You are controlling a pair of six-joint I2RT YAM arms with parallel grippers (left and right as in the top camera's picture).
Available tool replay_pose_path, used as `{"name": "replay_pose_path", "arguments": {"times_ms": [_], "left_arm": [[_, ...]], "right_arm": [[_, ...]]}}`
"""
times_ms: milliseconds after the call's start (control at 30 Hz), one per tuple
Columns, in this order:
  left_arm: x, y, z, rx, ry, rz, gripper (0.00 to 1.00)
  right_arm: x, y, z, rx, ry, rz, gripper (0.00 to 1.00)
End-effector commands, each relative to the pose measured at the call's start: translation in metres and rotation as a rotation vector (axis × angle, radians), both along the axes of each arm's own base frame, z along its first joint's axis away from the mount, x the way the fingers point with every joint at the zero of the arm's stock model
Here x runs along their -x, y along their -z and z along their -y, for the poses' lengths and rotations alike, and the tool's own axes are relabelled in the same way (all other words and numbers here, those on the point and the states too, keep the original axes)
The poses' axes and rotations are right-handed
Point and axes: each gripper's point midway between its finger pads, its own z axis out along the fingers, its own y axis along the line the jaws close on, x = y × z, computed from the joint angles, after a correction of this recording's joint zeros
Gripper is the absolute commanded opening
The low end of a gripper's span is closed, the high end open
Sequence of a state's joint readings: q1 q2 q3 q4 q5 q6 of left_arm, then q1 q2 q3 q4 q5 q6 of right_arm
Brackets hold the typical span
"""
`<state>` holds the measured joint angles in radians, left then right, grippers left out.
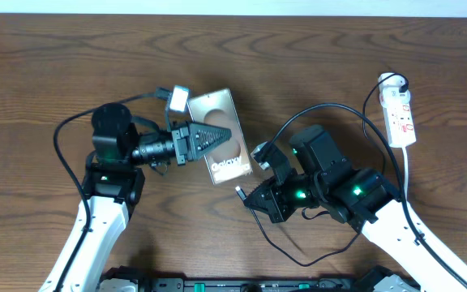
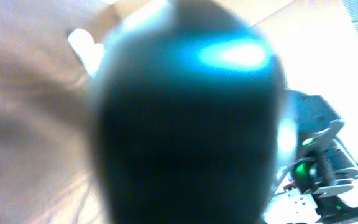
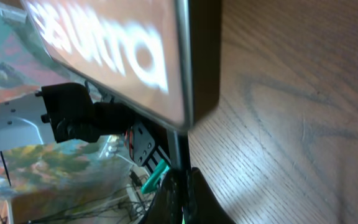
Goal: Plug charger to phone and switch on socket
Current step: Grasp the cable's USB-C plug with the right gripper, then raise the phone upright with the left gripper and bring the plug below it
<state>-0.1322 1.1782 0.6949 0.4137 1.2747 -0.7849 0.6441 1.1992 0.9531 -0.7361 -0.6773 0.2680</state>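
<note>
The phone (image 1: 216, 107) sits tilted left of the table's middle, its screen showing a pale oval and white lettering. My left gripper (image 1: 227, 134) reaches over its face from the left and is shut on the phone. A blurred dark shape fills the left wrist view. My right gripper (image 1: 248, 197) is just below the phone's lower right corner, shut on the charger (image 1: 240, 192) near its black plug tip. In the right wrist view the phone (image 3: 117, 43) looms above, and the charger (image 3: 174, 149) rises from the right gripper (image 3: 184, 186) towards its lower edge. The socket (image 1: 401, 118) lies far right.
The charger's black cable (image 1: 298, 264) loops below my right arm and arcs up to a black plug (image 1: 397, 81) at the socket's far end. The socket's white lead (image 1: 406, 170) runs down past my right arm. My right arm (image 2: 319, 168) shows in the left wrist view.
</note>
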Motion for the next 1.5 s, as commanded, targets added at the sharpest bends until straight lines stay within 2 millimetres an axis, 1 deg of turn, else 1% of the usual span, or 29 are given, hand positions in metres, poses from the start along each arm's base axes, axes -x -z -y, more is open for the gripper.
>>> {"name": "replay_pose_path", "arguments": {"times_ms": [0, 133, 233, 300, 433, 567, 667, 800, 967, 1100, 1200, 1267, 1400, 1467], "left_arm": [[-0.006, -0.029, -0.003, 0.052, -0.027, 0.046, 0.08], [-0.011, -0.05, -0.013, 0.093, -0.059, 0.101, 0.07], [-0.018, -0.052, -0.023, 0.104, -0.104, 0.082, 0.07], [-0.022, -0.052, -0.029, 0.103, -0.124, 0.081, 0.07], [-0.024, -0.052, -0.033, 0.105, -0.137, 0.074, 0.07], [-0.025, -0.052, -0.033, 0.113, -0.147, 0.053, 0.07], [-0.028, -0.053, -0.034, 0.125, -0.163, 0.025, 0.07], [-0.028, -0.057, -0.034, 0.14, -0.164, 0.015, 0.07], [-0.023, -0.072, -0.034, 0.185, -0.15, 0.016, 0.08], [-0.02, -0.074, -0.033, 0.187, -0.134, 0.013, 0.07], [-0.015, -0.075, -0.031, 0.18, -0.104, 0.032, 0.07], [-0.009, -0.077, -0.027, 0.178, -0.077, 0.058, 0.07], [0.001, -0.08, -0.017, 0.174, -0.026, 0.083, 0.07], [0.005, -0.079, -0.014, 0.166, -0.003, 0.094, 0.08]], "right_arm": [[0.001, 0.0, 0.002, 0.005, -0.008, 0.029, 0.01], [0.004, 0.004, 0.005, 0.018, -0.005, 0.017, 0.01], [0.01, 0.0, 0.01, 0.021, -0.005, 0.014, 0.01], [0.017, -0.008, 0.015, 0.011, -0.005, 0.027, 0.01], [0.032, -0.035, 0.031, -0.032, 0.013, 0.116, 0.01], [0.037, -0.056, 0.048, -0.068, 0.08, 0.23, 0.01], [0.037, -0.064, 0.052, -0.122, 0.13, 0.279, 0.01], [0.03, -0.062, 0.042, -0.226, 0.157, 0.289, 0.01], [0.025, -0.051, 0.024, -0.328, 0.101, 0.324, 0.01], [0.018, -0.061, 0.014, -0.394, 0.078, 0.37, 0.01], [0.012, -0.061, 0.009, -0.404, 0.081, 0.368, 0.01], [0.01, -0.061, 0.005, -0.415, 0.065, 0.365, 0.01], [0.011, -0.069, -0.007, -0.484, -0.011, 0.367, 0.01], [0.009, -0.071, -0.01, -0.508, -0.036, 0.366, 0.01]]}}
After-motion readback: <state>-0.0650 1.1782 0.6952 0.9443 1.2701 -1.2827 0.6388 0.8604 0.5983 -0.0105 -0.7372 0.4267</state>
